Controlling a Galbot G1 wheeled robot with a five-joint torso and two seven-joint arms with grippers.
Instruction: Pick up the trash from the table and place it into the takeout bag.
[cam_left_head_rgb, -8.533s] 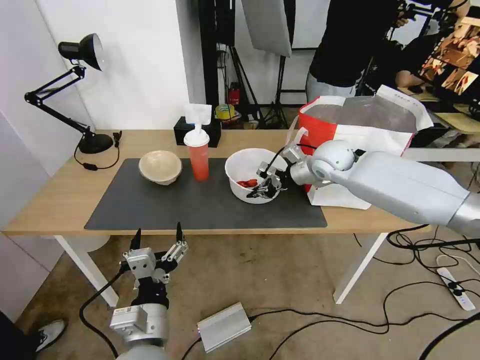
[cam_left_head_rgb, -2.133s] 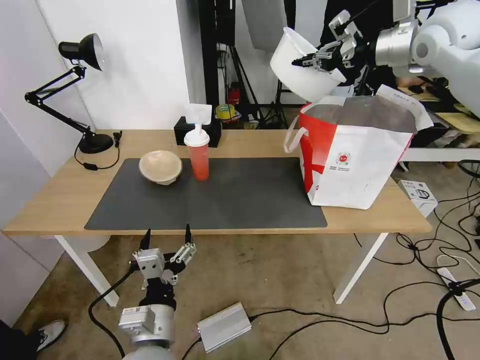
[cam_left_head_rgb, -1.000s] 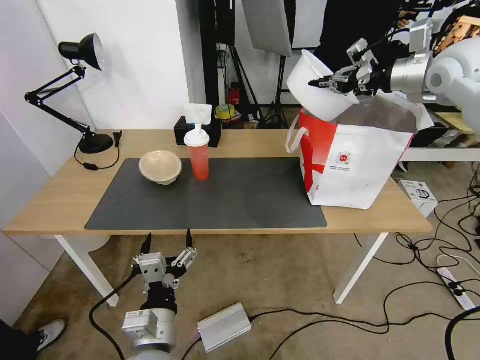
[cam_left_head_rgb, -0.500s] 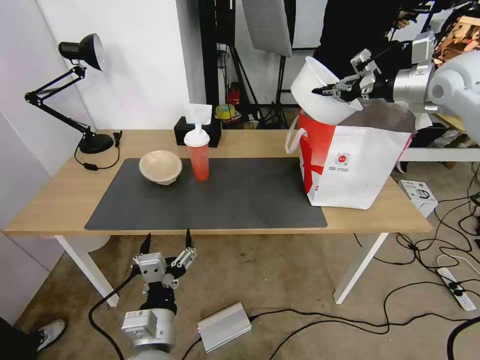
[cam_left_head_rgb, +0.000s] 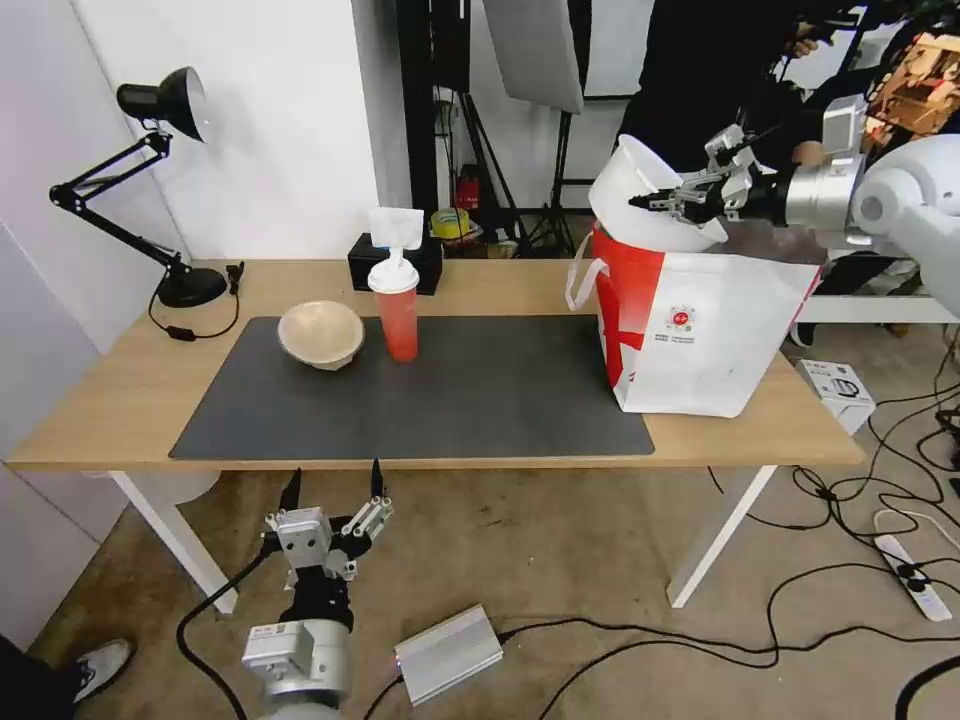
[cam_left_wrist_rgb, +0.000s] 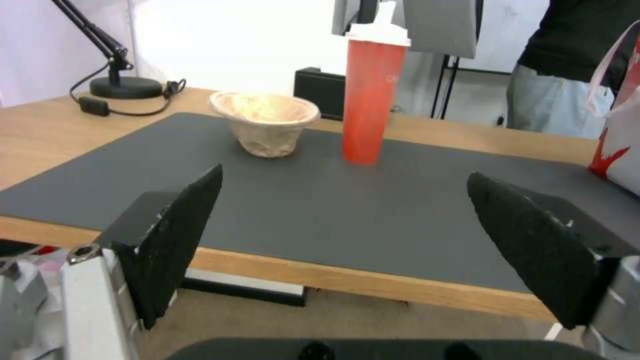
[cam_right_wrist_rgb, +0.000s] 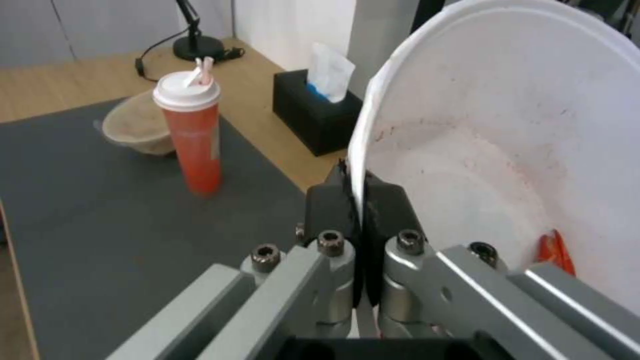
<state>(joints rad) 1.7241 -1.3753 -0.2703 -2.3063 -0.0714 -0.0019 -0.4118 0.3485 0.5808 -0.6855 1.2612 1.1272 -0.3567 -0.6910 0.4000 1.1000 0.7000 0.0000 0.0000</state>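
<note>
We see the right claw (cam_left_head_rgb: 650, 200) pinched on the rim of the white plastic bowl (cam_left_head_rgb: 640, 205), holding it tilted at the mouth of the takeout bag (cam_left_head_rgb: 700, 330) at the tabletop's (cam_left_head_rgb: 110, 390) right end; gripping the thin rim lets the bowl hang and drop in, we judge. The left claw (cam_left_head_rgb: 333, 490) waits below the front edge, spread wide and holding nothing. 2 pieces remain on the grey mat (cam_left_head_rgb: 450, 400): the beige paper bowl (cam_left_head_rgb: 320, 335) and red drink cup (cam_left_head_rgb: 397, 305), just beside each other.
</note>
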